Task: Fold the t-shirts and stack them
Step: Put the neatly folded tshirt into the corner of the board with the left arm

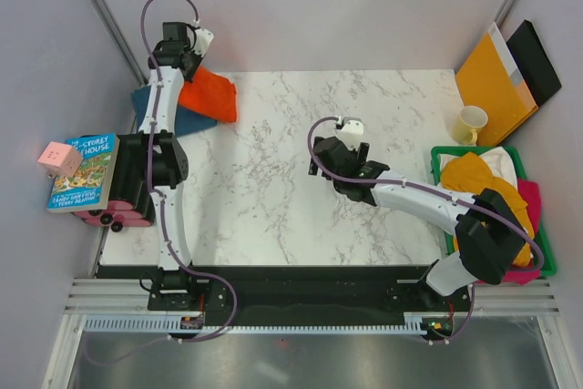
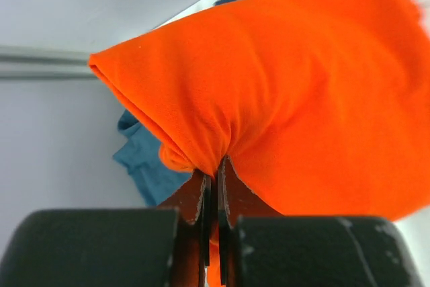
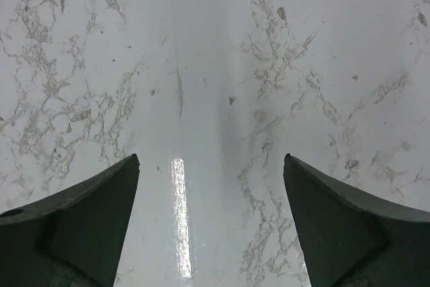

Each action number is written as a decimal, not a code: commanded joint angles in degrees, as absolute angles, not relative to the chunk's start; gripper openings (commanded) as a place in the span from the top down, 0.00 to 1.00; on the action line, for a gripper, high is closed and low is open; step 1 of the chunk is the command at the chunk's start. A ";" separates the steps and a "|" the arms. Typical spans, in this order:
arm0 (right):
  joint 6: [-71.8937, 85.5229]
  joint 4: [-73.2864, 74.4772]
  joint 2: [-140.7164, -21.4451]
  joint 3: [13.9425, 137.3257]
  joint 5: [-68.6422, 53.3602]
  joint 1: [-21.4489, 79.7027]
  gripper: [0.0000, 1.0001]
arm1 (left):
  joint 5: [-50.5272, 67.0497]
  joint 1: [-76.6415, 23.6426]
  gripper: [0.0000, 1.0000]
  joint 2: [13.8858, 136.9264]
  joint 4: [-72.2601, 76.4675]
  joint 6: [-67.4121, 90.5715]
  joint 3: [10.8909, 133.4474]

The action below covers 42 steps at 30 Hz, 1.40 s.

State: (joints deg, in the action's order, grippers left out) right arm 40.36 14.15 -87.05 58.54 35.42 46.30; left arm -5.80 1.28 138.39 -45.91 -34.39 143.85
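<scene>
An orange-red t-shirt (image 1: 209,95) hangs folded at the table's far left corner, pinched at its edge by my left gripper (image 1: 189,68), which is shut on it. In the left wrist view the orange-red t-shirt (image 2: 282,85) bunches into the closed jaws of my left gripper (image 2: 216,166). Beneath it a teal-blue t-shirt (image 1: 187,121) lies flat; the teal-blue t-shirt (image 2: 144,159) shows under the orange one. My right gripper (image 1: 339,163) hovers open over bare marble mid-table, and the right gripper (image 3: 211,162) holds nothing. Mustard, white and pink t-shirts (image 1: 483,179) are piled in a green basket.
A green basket (image 1: 440,154) stands at the right edge. A yellow mug (image 1: 471,123), an orange envelope (image 1: 492,79) and a black folder (image 1: 537,61) are at the back right. A book (image 1: 82,170) and a pink block (image 1: 60,158) rest left of the table.
</scene>
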 commanded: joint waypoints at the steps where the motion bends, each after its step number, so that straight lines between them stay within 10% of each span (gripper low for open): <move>1: 42.54 12.92 -85.78 58.45 36.65 46.84 0.05 | -12.82 4.39 0.98 140.09 -40.61 -38.76 146.69; 42: 44.21 10.72 -89.74 58.01 34.89 48.78 0.05 | -12.39 4.30 0.98 128.41 -33.13 -29.18 141.95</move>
